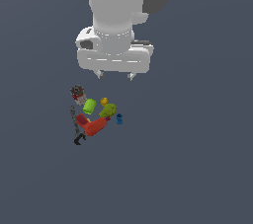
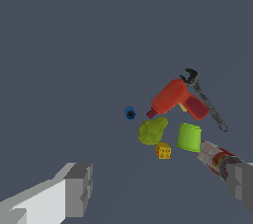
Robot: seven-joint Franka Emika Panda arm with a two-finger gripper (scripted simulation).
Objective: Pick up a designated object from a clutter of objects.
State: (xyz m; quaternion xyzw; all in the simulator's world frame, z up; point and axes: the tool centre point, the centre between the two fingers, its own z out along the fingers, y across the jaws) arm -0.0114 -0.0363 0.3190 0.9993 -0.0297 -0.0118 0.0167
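Two fingertips of the tool (image 1: 115,75) hang spread wide apart above the worktop (image 1: 197,168), holding nothing and touching nothing; wrist view shows the left finger well clear of every item. Target: dark-blue spool (image 1: 119,118), tiny, short cylinder with flared ends, dark centre hole visible in wrist view (image 2: 130,113). It sits alone on the exterior view's right edge of the clutter, just beside the green lump (image 1: 107,110), not touching it. Rest of cluster: red toy drill, lime-green cylinder (image 1: 89,106), small yellow piece (image 1: 104,101), dark thin wrench (image 1: 75,127) on the exterior view's left, brownish-grey round piece (image 1: 77,92). Spool lies below and slightly to the exterior view's right of the tool
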